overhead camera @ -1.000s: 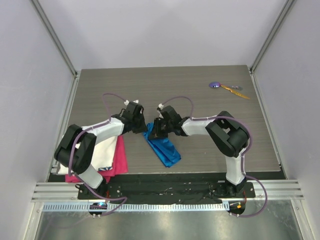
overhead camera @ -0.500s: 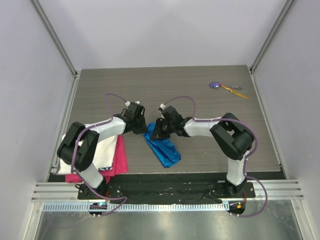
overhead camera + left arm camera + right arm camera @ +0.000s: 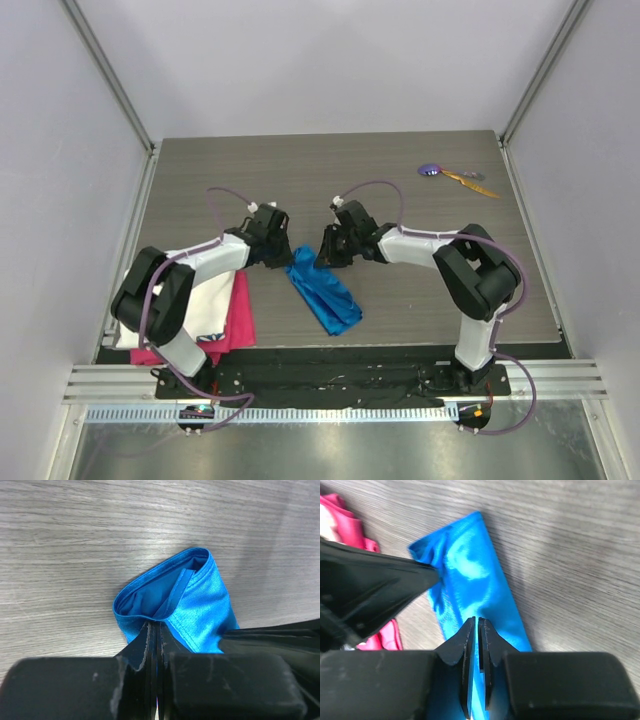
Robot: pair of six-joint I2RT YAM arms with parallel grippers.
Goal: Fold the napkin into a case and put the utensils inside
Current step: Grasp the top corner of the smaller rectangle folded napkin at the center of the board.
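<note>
Napkin point(image 3: 326, 296), folded into a narrow blue strip, lay at lower centre of the table point(image 3: 420, 270), with the pink cloth point(image 3: 238, 322) and white cloth point(image 3: 205, 298) at lower left. At its upper end the left gripper point(image 3: 154, 629) was clamped on the open edge. The right gripper point(image 3: 477, 625) was fully closed over the napkin; any hold could not be determined. The utensils point(image 3: 455, 176) lay at upper right.

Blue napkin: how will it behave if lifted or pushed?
Probably floppy: where the left gripper pinches its rim, the blue napkin curls into a soft open loop. Its sheen suggests it may slip from a grip. It looks thin and creased, so a push would likely bunch it.
</note>
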